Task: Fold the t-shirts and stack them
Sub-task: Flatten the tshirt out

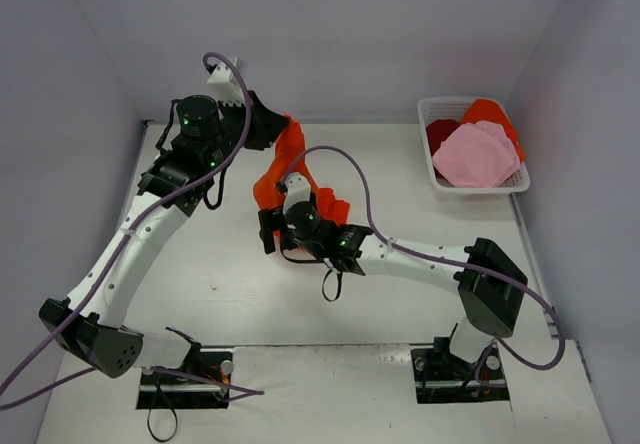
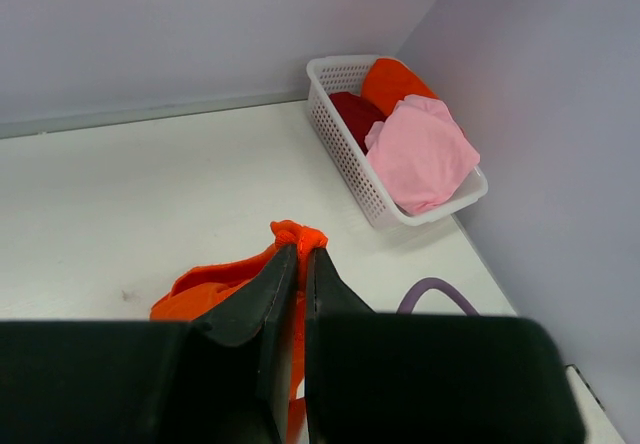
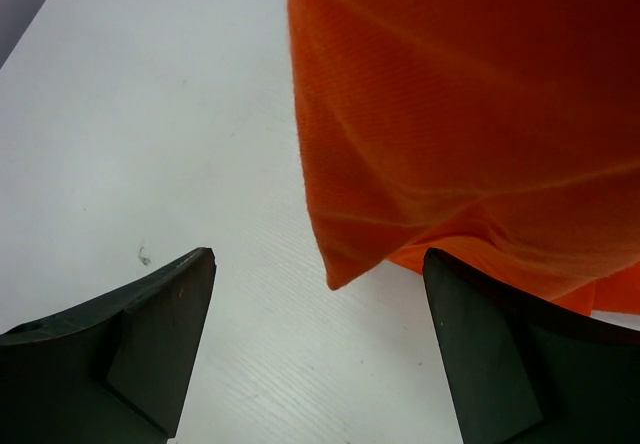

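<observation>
Over the far table (image 1: pixel 400 164) | left pincer (image 2: pixel 302 254) raised, clamped on orange t-shirt (image 1: pixel 285 164) | right pincer (image 3: pixel 320 254) low, jaws apart

Basket (image 1: pixel 478 190) far right on table (image 1: pixel 220 274) — seemingly three shirts (image 1: pixel 475 156) inside, another shirt (image 1: pixel 288 149) left of it

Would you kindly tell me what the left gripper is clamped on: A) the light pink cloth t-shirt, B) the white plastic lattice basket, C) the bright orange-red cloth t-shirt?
C: the left wrist view shows the left gripper shut on a bunch of the bright orange-red cloth t-shirt.
</observation>
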Motion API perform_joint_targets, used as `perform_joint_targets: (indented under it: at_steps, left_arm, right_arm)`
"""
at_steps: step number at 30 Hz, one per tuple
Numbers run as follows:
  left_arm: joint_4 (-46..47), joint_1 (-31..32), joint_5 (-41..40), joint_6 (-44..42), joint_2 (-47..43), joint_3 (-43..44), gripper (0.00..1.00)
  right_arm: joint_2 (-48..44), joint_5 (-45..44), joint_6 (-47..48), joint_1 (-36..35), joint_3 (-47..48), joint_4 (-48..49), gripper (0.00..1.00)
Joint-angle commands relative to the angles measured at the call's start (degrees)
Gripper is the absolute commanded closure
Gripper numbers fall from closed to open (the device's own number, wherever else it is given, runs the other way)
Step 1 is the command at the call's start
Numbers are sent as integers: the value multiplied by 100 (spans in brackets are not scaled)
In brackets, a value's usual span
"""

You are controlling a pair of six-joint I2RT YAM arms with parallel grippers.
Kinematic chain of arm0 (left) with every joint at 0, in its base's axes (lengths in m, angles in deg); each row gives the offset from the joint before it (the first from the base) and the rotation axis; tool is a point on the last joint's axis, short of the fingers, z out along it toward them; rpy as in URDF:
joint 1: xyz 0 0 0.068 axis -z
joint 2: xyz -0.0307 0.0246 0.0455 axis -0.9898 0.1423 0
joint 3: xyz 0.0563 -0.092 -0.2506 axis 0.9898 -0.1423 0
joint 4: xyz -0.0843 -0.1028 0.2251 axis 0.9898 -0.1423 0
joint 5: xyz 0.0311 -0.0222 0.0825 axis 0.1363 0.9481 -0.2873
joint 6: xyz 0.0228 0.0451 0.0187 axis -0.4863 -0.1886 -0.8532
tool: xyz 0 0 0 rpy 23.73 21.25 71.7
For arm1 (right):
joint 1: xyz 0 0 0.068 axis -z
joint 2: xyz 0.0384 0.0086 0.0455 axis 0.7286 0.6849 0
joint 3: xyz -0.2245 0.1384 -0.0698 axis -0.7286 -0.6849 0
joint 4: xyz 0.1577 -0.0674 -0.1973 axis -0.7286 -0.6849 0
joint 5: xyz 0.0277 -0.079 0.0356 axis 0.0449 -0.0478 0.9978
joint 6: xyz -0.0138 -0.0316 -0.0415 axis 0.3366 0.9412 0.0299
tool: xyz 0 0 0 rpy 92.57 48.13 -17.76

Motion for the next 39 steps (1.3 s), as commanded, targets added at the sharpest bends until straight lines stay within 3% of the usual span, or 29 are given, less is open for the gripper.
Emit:
perform_joint_targets:
  at_steps: [1, 15, 26, 39]
  left_arm:
    - [500, -31, -26, -67, -93, 325, 100]
    - [482, -31, -35, -111, -92, 307, 100]
    - [491, -31, -53, -111, -119, 237, 100]
    - [473, -31, -70, -137, -172, 202, 100]
  right_arm:
    - [73, -254, 34, -62, 55, 536, 19]
    - [345, -430, -45, -185, 29, 668, 21]
    - [460, -509, -80, -194, 99, 659, 38]
    - [618, -658, 148, -202, 152, 747, 39]
